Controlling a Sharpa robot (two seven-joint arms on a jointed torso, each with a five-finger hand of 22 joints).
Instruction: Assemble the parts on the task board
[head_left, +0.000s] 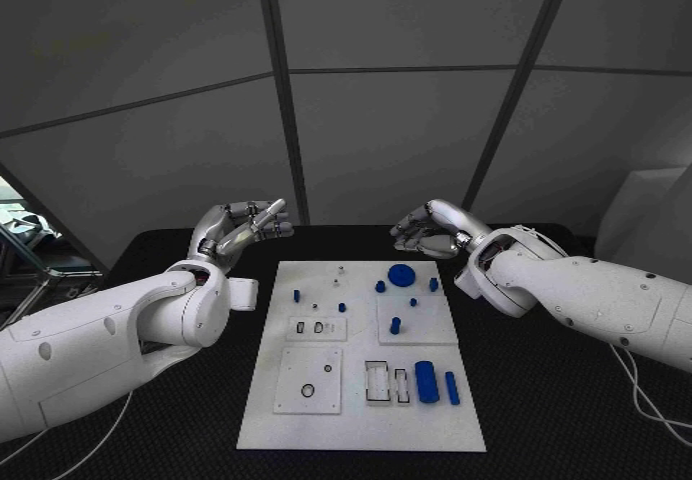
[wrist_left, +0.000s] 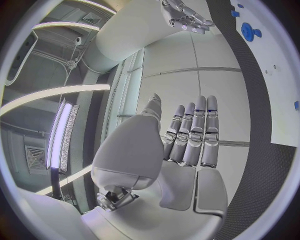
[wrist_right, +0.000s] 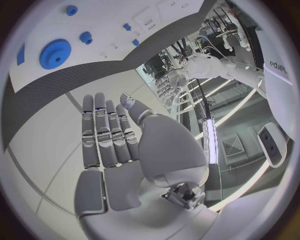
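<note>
left hand (head_left: 242, 228) released, empty | right hand (head_left: 428, 230) released, empty | both raised beyond task board (head_left: 361, 420) far edge | blue gear (head_left: 401, 274) nearer right hand, toward the robot

- From the head we look steeply down on the white board (head_left: 364, 352).
- Each wrist camera sits close behind its own hand, facing outward.
- All three views share the blue gear (head_left: 401, 274).

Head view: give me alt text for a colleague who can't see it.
A white task board lies mid-table with small blue parts on it, none held. The left hand and right hand hover empty beyond its far edge.
</note>
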